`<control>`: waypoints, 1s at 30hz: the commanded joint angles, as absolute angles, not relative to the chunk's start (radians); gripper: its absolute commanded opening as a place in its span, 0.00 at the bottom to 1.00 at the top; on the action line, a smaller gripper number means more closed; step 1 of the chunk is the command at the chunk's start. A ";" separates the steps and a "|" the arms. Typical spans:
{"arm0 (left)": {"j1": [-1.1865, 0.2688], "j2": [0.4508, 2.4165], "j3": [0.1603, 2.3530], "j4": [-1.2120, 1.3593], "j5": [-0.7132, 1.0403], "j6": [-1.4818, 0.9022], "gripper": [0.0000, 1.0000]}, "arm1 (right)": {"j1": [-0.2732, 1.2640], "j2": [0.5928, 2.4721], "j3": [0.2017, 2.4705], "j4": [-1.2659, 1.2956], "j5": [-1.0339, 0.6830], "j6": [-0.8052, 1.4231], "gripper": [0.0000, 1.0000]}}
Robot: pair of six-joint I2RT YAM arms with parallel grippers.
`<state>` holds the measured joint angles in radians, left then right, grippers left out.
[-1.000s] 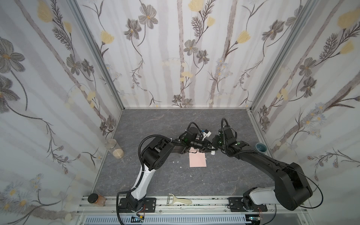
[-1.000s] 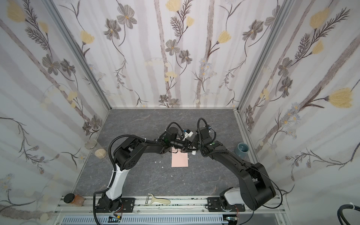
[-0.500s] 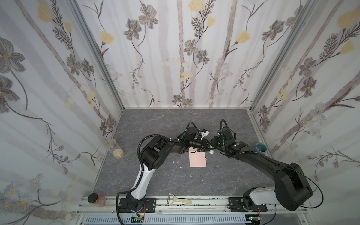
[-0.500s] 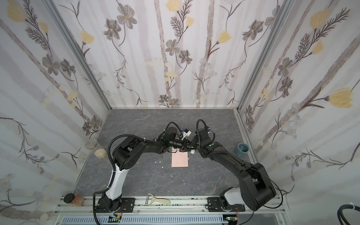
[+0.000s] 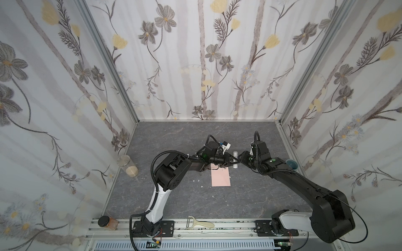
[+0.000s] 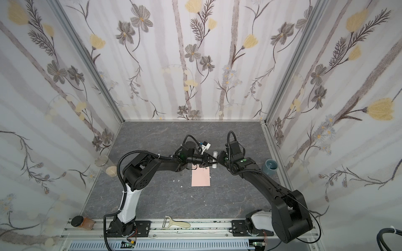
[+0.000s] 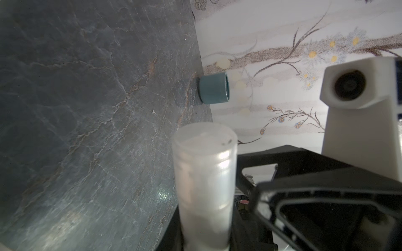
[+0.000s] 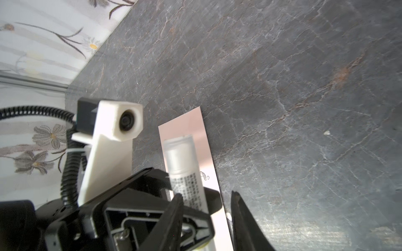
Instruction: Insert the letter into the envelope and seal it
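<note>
Left gripper (image 5: 231, 160): its jaws pinch the glue stick (image 5: 235, 159), near the centre of a top view.
Glue stick: a white tube, held just to the right of the upper end of the envelope (image 5: 220, 177).
Right gripper (image 8: 206, 193): its jaws stand spread on both sides of the tube; in the right wrist view there is a free gap between the tube and one finger.
Envelope: pale pink, flat on the grey table (image 5: 174, 204), centre of both top views, just below the two grippers.
Flap: hidden by the grippers, so I cannot tell.
Blue cup (image 5: 291, 164): at the right edge of the table.
</note>
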<state>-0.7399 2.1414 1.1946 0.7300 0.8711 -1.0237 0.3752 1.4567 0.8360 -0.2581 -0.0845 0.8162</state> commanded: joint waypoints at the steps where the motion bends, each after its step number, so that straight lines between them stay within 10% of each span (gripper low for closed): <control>1: -0.747 2.106 1.165 0.785 0.868 -1.011 0.00 | 0.340 1.468 0.871 -0.245 -0.142 0.760 0.31; 30: -0.789 2.084 1.151 0.782 0.838 -1.019 0.00 | 0.349 1.548 0.895 -0.158 -0.189 0.705 0.10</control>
